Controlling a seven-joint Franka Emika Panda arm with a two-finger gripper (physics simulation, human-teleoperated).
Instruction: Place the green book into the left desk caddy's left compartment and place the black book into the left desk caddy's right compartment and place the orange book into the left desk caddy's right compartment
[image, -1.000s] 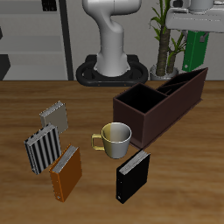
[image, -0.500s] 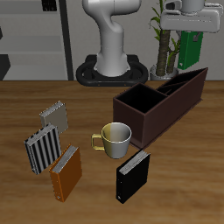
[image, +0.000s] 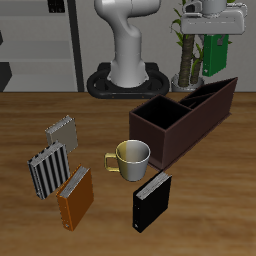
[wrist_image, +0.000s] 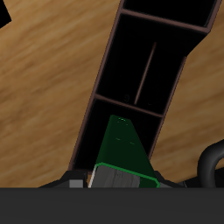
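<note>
My gripper (image: 215, 38) hangs above the far end of the left desk caddy (image: 160, 140), shut on the green book (image: 218, 58), which hangs upright below the fingers. In the wrist view the green book (wrist_image: 122, 147) points down toward the left desk caddy (wrist_image: 105, 87), over an end compartment beside an inner divider. The black book (image: 151, 200) stands near the table's front edge, beside the mug. The orange book (image: 75, 197) also stands near the front, away from the caddy.
A yellow-green mug (image: 131, 157) stands close to the caddy's near end. A striped grey book (image: 48, 168) and a small grey book (image: 62, 130) stand behind the orange one. A potted plant (image: 188, 45) and the robot base (image: 125, 75) are at the back.
The gripper with the green book has shifted slightly toward the plant, staying above the caddy's far end. Everything on the table is unmoved.
</note>
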